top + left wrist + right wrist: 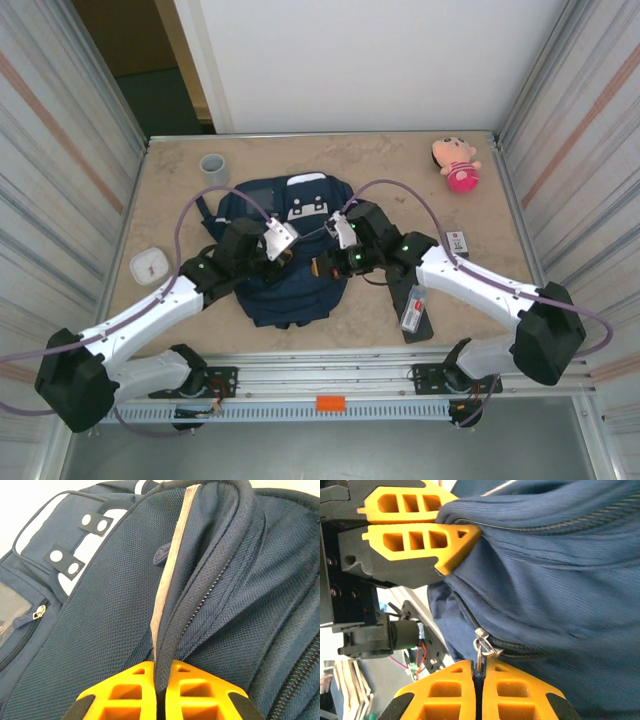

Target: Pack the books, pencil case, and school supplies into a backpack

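The backpack (290, 290) lies at the middle of the tabletop (380, 180), with both arms brought over its upper half.

The left jaws are shut narrow on a raised fold (200, 580) of the backpack (100, 605). In the left wrist view, dark piping and a grey strip (172, 555) are pinched between the orange fingers (125, 685). A front pocket with white patches (30, 535) is seen at 10 o'clock of that grip.

The right jaws are shut narrow on the metal zip pull (481, 647), which is held between the orange fingers (445, 690) at the bottom of the right wrist view. The left fingers (415, 540) are seen there at 11 o'clock, clamped on blue fabric of the backpack (560, 580).

On the tabletop, the case (418, 332) lies at 4 o'clock of the backpack, just beside it, with the packet (413, 305) resting on top. A small flat item (458, 242) with a light label lies at 3 o'clock, beside the right arm (470, 285); what it is cannot be told. A cup (214, 167) stands at 11 o'clock, a white square (150, 266) lies at 9 o'clock, and a doll (455, 163) lies at 2 o'clock.
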Robot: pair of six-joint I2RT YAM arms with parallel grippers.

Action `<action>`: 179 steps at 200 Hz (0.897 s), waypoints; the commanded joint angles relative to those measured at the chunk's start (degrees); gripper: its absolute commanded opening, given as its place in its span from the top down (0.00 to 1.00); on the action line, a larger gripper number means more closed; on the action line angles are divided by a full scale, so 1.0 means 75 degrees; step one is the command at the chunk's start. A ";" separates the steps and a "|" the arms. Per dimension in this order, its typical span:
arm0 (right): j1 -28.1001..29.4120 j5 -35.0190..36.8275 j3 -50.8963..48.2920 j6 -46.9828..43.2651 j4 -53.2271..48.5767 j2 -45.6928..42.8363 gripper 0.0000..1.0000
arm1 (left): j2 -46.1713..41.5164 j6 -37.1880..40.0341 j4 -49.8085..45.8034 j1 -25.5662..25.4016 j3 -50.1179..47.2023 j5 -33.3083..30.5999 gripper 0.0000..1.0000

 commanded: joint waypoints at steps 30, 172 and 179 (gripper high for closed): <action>0.0706 -0.0229 0.0240 0.0727 0.1366 0.0703 1.00 | 0.0320 -0.0899 0.1049 -0.0307 0.0436 -0.0342 1.00; 0.0697 0.1233 0.0365 0.1238 0.0980 0.0322 1.00 | 0.0115 -0.1772 0.1355 -0.0578 0.0376 -0.0481 1.00; 0.0842 0.1160 0.0474 0.1274 0.1132 0.0457 1.00 | 0.0161 -0.1828 0.1438 -0.0612 0.0389 -0.0458 1.00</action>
